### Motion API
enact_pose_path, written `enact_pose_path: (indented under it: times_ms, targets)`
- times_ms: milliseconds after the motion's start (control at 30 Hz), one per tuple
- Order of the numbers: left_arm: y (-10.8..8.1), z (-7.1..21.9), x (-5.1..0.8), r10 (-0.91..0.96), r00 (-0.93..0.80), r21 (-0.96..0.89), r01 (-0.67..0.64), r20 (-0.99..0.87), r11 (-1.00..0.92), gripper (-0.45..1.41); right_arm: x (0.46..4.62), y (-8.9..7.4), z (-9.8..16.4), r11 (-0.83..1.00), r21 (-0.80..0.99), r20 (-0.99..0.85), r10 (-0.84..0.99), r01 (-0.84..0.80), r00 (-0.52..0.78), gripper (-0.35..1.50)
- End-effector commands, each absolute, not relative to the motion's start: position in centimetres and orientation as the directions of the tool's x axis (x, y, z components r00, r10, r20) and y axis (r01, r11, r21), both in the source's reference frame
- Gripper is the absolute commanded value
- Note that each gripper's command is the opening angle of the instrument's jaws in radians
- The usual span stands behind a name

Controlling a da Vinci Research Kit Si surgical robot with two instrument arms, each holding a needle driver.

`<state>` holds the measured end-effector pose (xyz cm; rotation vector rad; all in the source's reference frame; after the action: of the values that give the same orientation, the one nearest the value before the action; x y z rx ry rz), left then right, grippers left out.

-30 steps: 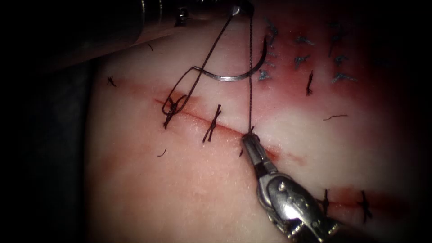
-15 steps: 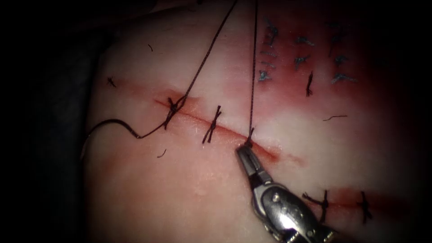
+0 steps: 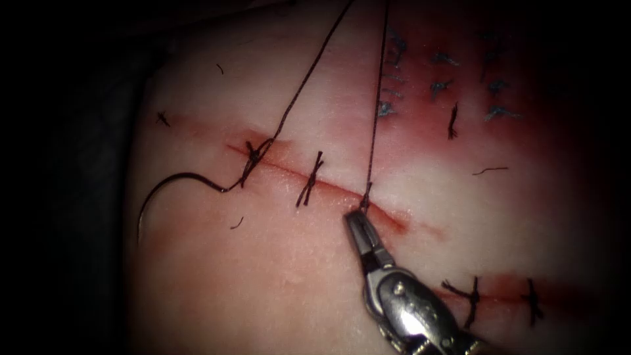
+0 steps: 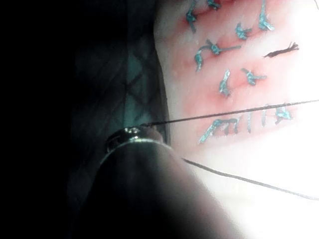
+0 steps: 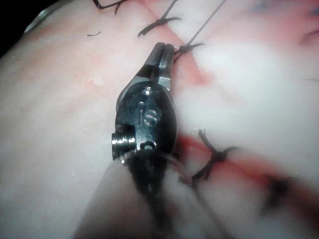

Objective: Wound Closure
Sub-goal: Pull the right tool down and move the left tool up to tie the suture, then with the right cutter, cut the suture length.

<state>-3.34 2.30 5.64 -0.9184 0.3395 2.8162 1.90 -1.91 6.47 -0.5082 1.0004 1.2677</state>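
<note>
The tissue (image 3: 276, 283) is a broad pale slab, soft and moist, so it should dimple under any push and tear if thread is dragged hard. Its cut (image 3: 342, 192) runs across it, already bridged by dark stitches, with red fluid (image 3: 434, 125) staining the area above. The right tool (image 3: 357, 222) comes up from below right, its jaws closed on a short thread end right at the cut; the right wrist view shows the tips pressed together at that knot. The left tool (image 4: 130, 134) sits close to two strands, but whether its jaws are apart or together I cannot tell. The thread (image 3: 374, 112) rises taut out of the top: thin, limp, likely slippery. The needle (image 3: 161, 190) lies free on the tissue left of the stitches, held by neither tool; stiff and sharp, it is best taken on its mid-curve, not at the tip
</note>
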Motion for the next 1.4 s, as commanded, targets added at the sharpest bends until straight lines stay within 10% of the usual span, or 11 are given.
enact_pose_path:
  times_ms: [33,233,333,533,1067,1400]
  targets:
    - [2.4,5.7,-3.36,0.077,-0.799,0.172,-0.221,-0.596,-0.96,-0.35,2.04,-2.0,6.5,0.277,0.201,-0.834,0.551,-0.939,-0.016,-0.35]
    - [2.3,5.7,-3.35,0.067,-0.804,0.179,-0.211,-0.591,-0.961,-0.35,2.04,-2.0,6.5,0.271,0.2,-0.854,0.519,-0.942,-0.033,-0.35]
    - [2.2,5.6,-3.32,0.052,-0.804,0.179,-0.194,-0.593,-0.965,-0.35,1.95,-1.9,6.5,0.255,0.2,-0.864,0.501,-0.946,-0.048,0.74]
    - [1.9,5.2,-3.21,0.049,-0.79,0.158,-0.182,-0.611,-0.971,-0.35,1.78,-1.8,6.2,0.267,0.266,-0.841,0.535,-0.926,-0.087,1.31]
    - [1.2,4.2,-2.89,0.077,-0.757,0.207,-0.273,-0.649,-0.939,-0.35,1.21,-1.4,6.3,0.318,0.541,-0.599,0.796,-0.778,-0.091,0.71]
    - [0.8,3.8,-2.56,0.185,-0.666,0.234,-0.488,-0.723,-0.841,-0.35,1.1,-1.3,6.5,0.334,0.505,-0.613,0.788,-0.796,-0.058,0.86]
